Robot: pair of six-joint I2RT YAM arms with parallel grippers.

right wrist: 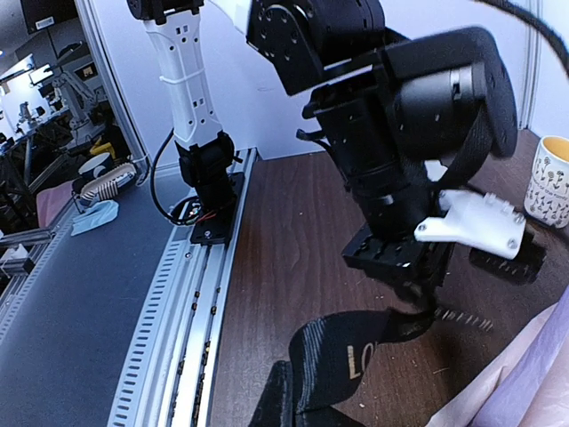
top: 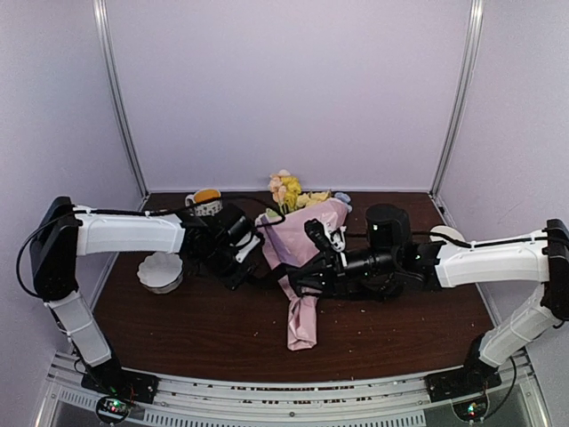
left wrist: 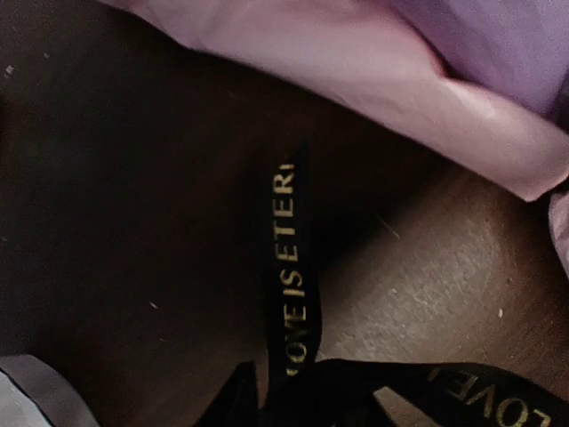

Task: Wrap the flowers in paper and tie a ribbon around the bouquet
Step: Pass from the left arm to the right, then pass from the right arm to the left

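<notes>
**Top external view.** The bouquet (top: 302, 240) is laid at the centre of the table (top: 196, 329). The flowers (top: 289, 189) are turned toward the far edge and the narrow tail of the paper (top: 302, 325) toward the near edge. The left arm (top: 133, 233) is extended from the left and the right arm (top: 489, 258) from the right. Both sets of jaws are positioned at the middle of the cone, one on each side. A mug (top: 206, 203) and a white bowl (top: 161, 271) are located left of the bouquet, apart from it.

**Left wrist view.** The ribbon (left wrist: 289, 267), black with gold lettering, is routed across the dark table toward the edge of the paper. A second stretch is seen at the bottom right. The state of the left jaws cannot be told.

**Right wrist view.** The right jaws are pressed together on the ribbon, which is led from them in a loop toward the left jaws.
</notes>
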